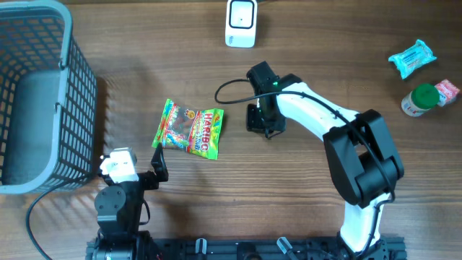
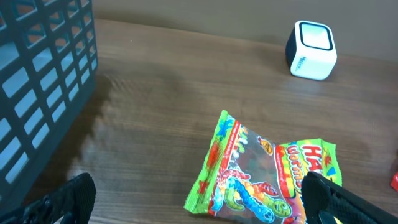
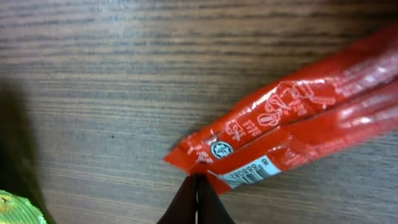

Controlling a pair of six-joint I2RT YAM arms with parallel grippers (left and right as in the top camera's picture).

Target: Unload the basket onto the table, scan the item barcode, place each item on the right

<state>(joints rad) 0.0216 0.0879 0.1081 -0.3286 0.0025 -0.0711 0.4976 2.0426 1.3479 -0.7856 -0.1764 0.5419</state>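
- The left pincer (image 2: 198,186) is held spread and empty; a bag (image 1: 190,130) lies just past it at 12 o'clock.
- The right pincer (image 3: 196,198) is pressed together at the packet's (image 3: 292,124) near edge, mid-tabletop (image 1: 325,65). The film is judged light, limp and slippery, best pinched at an end seal with the label (image 3: 245,173) kept clear.
- Smooth wood is seen beyond, with the scanner (image 1: 240,22) at 12 o'clock and the basket (image 1: 43,94) at 9.

Packet (image 3: 292,118): just ahead of the right claw (image 3: 197,193), near end by its tips.
Candy bag (image 1: 190,130): left of right claw, ahead of left claw (image 2: 198,186).
Scanner (image 1: 240,22): well beyond both.
Basket (image 1: 72,79): left of left claw.
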